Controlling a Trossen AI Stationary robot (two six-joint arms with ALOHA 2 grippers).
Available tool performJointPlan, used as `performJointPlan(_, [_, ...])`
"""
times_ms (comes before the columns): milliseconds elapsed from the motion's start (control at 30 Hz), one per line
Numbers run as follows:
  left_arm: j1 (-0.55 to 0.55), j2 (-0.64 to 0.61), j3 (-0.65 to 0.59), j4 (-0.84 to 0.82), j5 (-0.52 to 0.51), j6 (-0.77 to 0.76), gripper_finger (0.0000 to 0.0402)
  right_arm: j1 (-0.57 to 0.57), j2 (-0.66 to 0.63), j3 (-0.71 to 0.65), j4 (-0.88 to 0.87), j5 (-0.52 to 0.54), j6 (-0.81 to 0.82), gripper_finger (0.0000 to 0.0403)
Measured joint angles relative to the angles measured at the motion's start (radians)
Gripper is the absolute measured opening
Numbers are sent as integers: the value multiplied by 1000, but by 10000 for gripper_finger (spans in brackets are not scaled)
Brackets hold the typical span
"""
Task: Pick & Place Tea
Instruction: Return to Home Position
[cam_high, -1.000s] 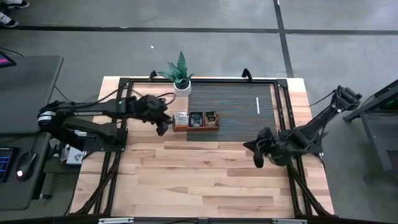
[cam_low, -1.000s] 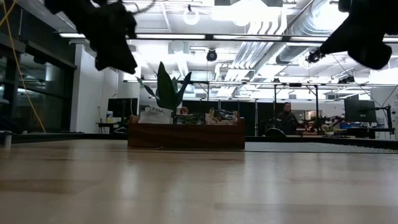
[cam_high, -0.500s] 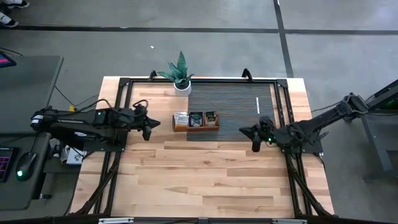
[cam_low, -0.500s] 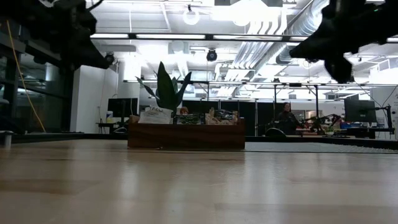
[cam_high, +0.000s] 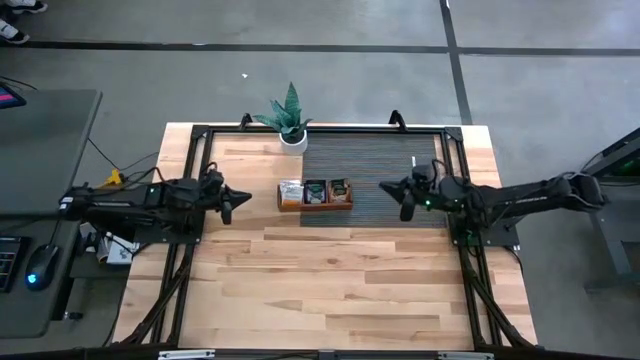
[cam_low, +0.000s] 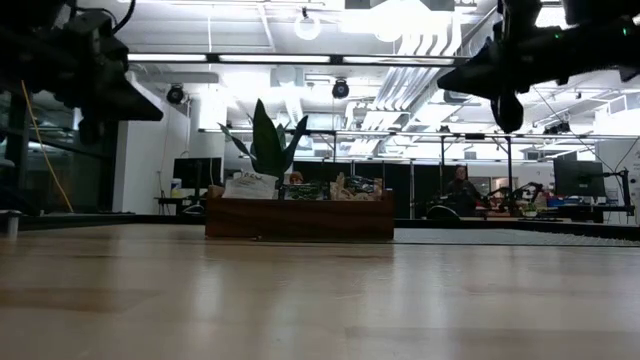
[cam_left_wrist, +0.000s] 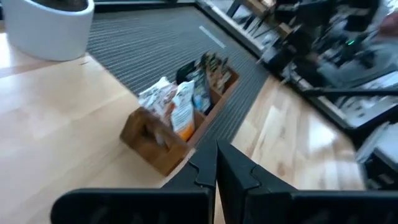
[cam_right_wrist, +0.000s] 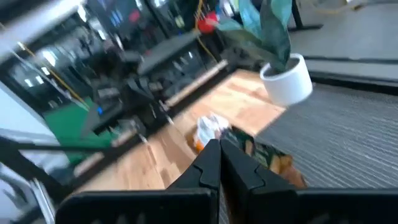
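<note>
The tea sachets stand upright in a long brown wooden tray (cam_high: 315, 203) at the near left corner of a dark ribbed mat (cam_high: 385, 175). White-and-orange ones (cam_left_wrist: 173, 107) fill the tray's left compartment, and dark ones (cam_left_wrist: 202, 87) fill the others. My left gripper (cam_high: 228, 204) hovers shut to the left of the tray, pointing toward it, with nothing between its fingers (cam_left_wrist: 217, 167). My right gripper (cam_high: 405, 206) hovers shut over the mat to the right of the tray, also pointing toward it and holding nothing (cam_right_wrist: 219, 159). In the low view both grippers are above the table.
A potted plant in a white pot (cam_high: 291, 138) stands just beyond the tray at the far edge. A black frame (cam_high: 455, 170) runs along the table's sides. Bare wooden tabletop (cam_high: 330, 280) stretches from the tray to the near edge.
My left gripper has drawn back from the tray's left end toward the table's left edge. My right gripper has swung from the near right toward the far edge, out over the mat, and tipped from slanting down to nearly level, facing the tray. The tray and sachets have stayed still.
</note>
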Motion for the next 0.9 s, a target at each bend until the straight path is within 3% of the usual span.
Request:
performJointPlan(200, [0,-115,-54,11,0,-3,0,-4,0,-162,331,39,39,0])
performJointPlan(433, [0,-222,-118,11,-46,-7,0,57,-4,-274,622,245,-61,0])
performJointPlan(600, [0,-232,-129,10,-47,-10,0,56,-71,-274,637,262,-154,0])
performJointPlan(733, [0,-232,-129,44,-93,-1,0,24,-198,-274,618,233,-232,0])
performJointPlan(900, [0,-233,-128,128,-122,23,0,-7,-470,-274,340,197,-240,0])
